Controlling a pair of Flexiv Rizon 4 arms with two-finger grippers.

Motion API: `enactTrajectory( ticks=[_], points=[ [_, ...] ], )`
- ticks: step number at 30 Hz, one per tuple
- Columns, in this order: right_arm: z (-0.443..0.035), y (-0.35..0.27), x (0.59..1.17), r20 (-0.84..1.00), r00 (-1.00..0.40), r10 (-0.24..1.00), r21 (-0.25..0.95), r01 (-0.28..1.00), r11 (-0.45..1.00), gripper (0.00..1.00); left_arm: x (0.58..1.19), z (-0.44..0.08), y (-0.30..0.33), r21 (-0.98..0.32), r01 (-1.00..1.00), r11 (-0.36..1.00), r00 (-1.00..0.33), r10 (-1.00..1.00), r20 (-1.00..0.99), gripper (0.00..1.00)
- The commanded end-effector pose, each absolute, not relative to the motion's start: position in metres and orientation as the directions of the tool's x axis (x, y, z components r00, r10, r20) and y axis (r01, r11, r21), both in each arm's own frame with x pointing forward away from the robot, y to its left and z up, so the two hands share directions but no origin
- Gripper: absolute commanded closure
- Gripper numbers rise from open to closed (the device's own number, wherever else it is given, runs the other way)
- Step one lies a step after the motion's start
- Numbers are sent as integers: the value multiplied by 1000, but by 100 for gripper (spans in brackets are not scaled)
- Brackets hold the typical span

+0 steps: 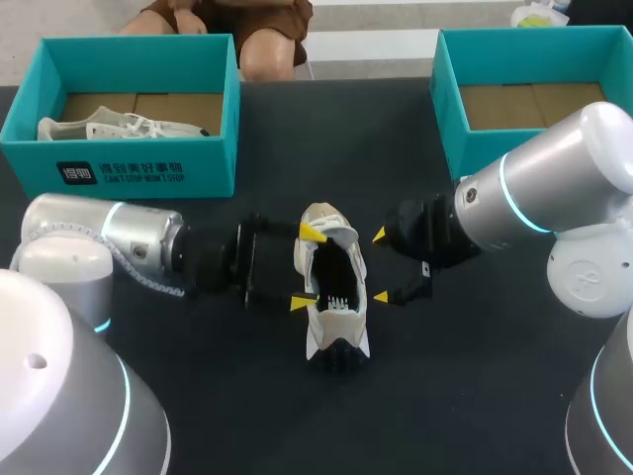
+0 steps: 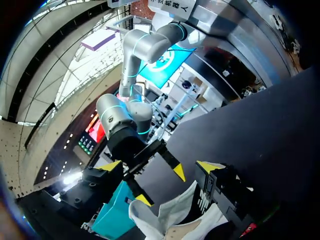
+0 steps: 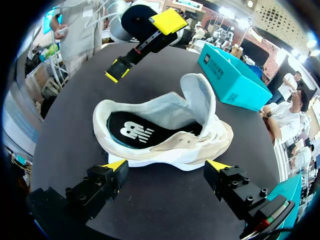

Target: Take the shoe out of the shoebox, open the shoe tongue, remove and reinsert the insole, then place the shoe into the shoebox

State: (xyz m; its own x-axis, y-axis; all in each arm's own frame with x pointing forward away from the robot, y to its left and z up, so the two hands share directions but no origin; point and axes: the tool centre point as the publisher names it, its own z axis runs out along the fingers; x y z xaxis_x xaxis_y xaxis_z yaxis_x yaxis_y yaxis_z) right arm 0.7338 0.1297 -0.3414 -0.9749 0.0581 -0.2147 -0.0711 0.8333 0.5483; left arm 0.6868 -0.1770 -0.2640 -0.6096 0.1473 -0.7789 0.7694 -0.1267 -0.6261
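Black table (image 1: 247, 406). A beige and white sneaker (image 1: 336, 287) lies mid-table, out of both boxes and between the two grippers. Its tongue (image 3: 197, 97) is pulled up and open, and the black insole (image 3: 132, 131) with its white logo sits inside.

The left arm comes in from the left, forearm low and roughly level, wrist pointing right. The left gripper (image 1: 309, 267) has its fingers spread wide, yellow tips at the sneaker's left edge. In the right wrist view those tips sit above and beyond the shoe, not gripping it.

The right arm comes in from the right with its wrist pointing left. The right gripper (image 1: 380, 265) is also spread, tips just beside the sneaker's right side and apart from it, facing the shoe opening. The two grippers face each other across the shoe.

The left teal cardboard shoebox (image 1: 148, 173) at the far left holds a white shoe (image 1: 119, 127). The right teal cardboard shoebox (image 1: 450, 89) at the far right shows a bare brown floor.
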Motion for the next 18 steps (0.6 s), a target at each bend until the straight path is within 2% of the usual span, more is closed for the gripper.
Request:
enactTrajectory(
  ticks=[1,8,18],
  points=[
    [-342,130,733,-216,-975,60,548,-70,833,0,696,-249,-168,-637,756,-149,-596,246,-764,0],
    [-342,130,733,-216,-975,60,548,-70,833,0,712,-228,-161,-673,721,-166,-536,483,-693,0],
    [-342,130,733,-216,-975,60,548,-70,833,0,728,-206,-158,-746,660,-85,-453,748,-485,0]
  ],
)
